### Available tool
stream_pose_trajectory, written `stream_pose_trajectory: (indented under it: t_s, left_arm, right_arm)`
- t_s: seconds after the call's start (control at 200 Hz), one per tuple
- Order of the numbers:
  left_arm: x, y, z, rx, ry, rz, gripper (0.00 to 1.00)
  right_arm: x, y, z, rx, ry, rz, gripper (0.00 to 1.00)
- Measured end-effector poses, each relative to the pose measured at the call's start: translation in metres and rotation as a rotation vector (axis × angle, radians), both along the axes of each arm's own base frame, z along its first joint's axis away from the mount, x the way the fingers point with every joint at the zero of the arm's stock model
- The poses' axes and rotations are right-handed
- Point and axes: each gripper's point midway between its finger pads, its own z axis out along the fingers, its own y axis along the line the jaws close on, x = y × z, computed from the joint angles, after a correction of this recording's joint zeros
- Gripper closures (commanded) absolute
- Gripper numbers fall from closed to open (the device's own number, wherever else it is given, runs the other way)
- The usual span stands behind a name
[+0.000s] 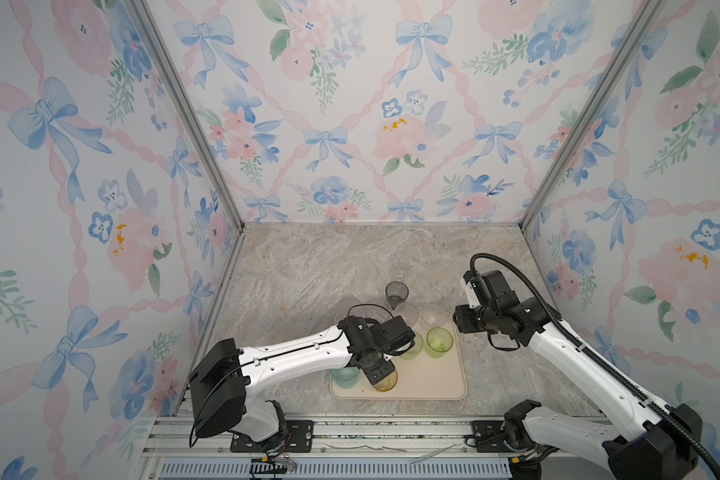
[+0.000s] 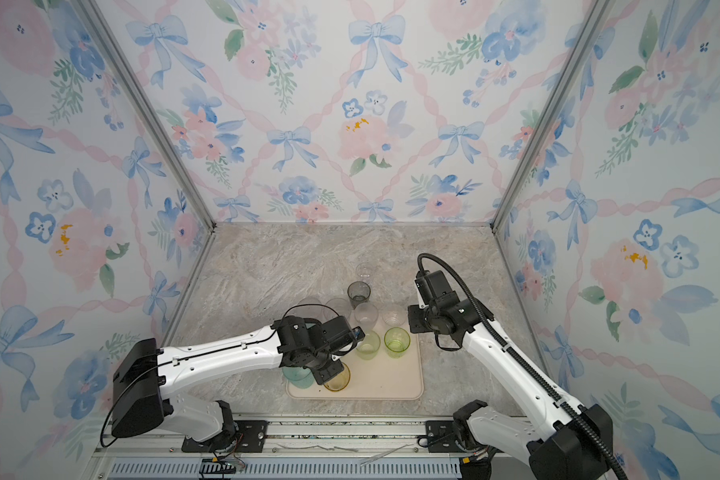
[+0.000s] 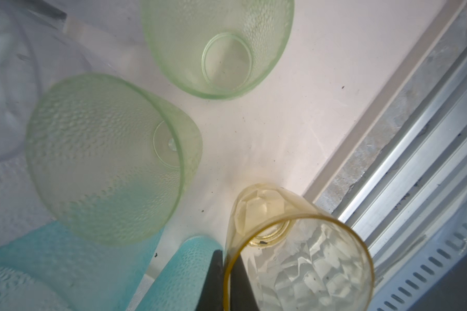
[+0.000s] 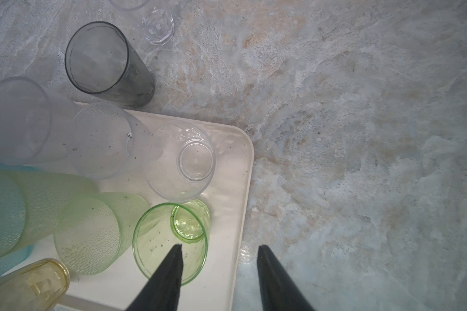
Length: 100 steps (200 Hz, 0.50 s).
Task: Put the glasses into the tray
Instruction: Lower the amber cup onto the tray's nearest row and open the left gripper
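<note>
L tool (image 3: 227, 268): pinched shut on amber glass (image 3: 321, 255) rim, over tray (image 3: 294, 121).
R tool (image 4: 219, 247): part open, held nothing, by tray edge.

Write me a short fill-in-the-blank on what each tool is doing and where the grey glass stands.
The faceted glass that the left tool pinches by its rim is ____ in colour.
The right tool holds nothing; its jaws stand ____.
The smoky grey glass stands upright ____ (inside/outside) the tray.
Missing words: amber; open; outside.
</note>
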Motion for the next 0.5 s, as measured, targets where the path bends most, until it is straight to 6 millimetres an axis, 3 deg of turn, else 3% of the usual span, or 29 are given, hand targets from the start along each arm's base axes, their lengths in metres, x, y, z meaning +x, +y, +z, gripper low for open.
stream_pose_trajectory:
  t_s: [0.5]
  left_arm:
    - [0.018,0.000,-0.017,-0.004,0.000,0.062,1.00]
  right_arm:
    - [-0.002,-0.003,-0.006,-0.013,0.010,-0.004,0.51]
